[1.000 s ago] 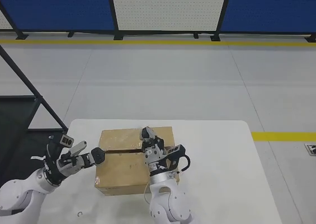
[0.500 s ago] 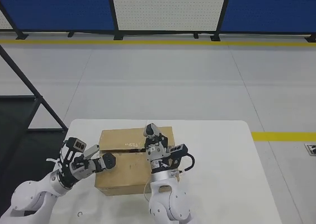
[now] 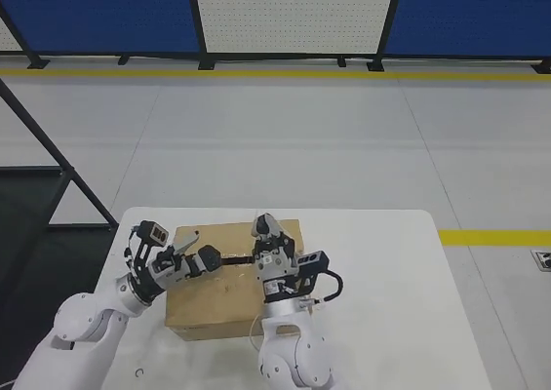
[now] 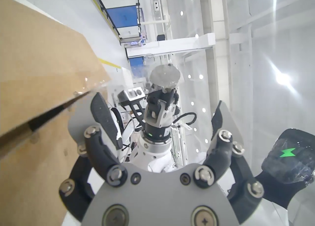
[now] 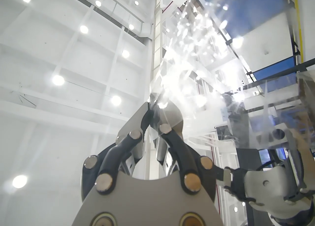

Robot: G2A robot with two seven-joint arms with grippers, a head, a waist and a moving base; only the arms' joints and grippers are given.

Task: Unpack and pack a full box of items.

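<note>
Cardboard box (image 3: 209, 304) (brown) sits on white table (image 3: 392, 292).

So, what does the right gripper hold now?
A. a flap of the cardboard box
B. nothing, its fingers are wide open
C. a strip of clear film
C: in the right wrist view the right gripper has its fingertips shut on a strip of clear film that glints as it runs away from them.

Green zigzag mark on black module (image 4: 288, 165); no legible text.
</note>
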